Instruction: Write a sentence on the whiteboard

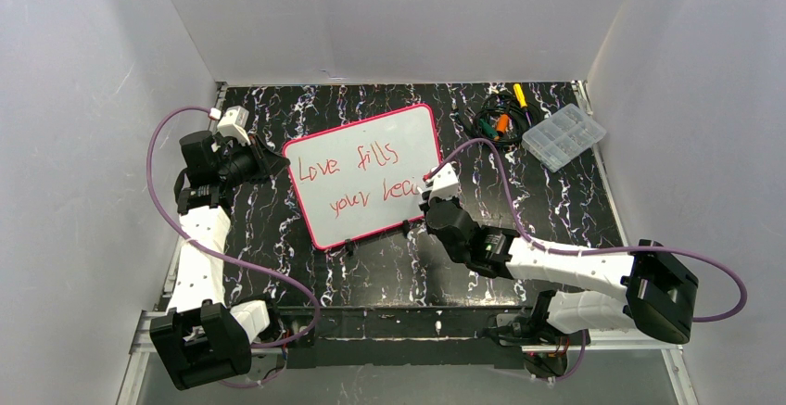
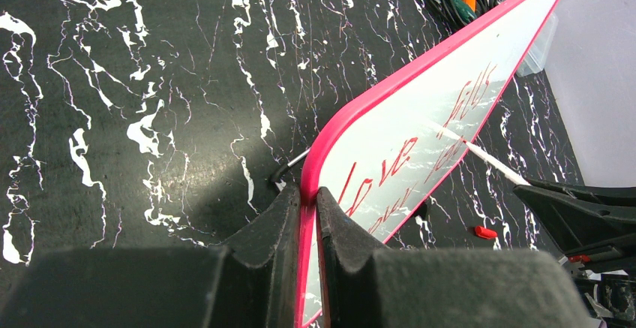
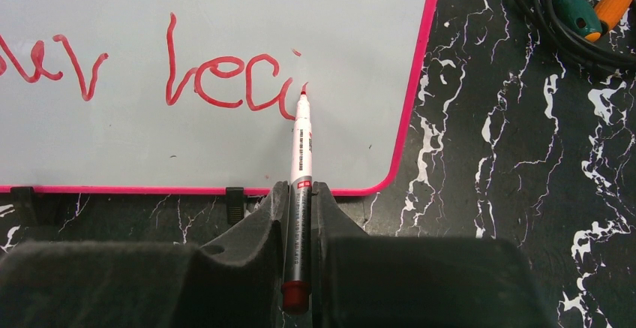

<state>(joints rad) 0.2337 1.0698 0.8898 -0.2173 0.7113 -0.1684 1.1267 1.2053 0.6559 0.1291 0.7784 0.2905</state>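
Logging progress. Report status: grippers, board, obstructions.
Left gripper shut on whiteboard rim. Right gripper shut on marker, tip at sentence, last word unfinished. Cables, clear box apart, off board's right.

Black marble-patterned tabletop with white veins, inside plain white walls on three sides

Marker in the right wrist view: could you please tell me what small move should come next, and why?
Probably stroke the marker tip up and slightly left, carrying on the unfinished letter: the sentence stops at "hea", and bare whiteboard lies before its pink rim.
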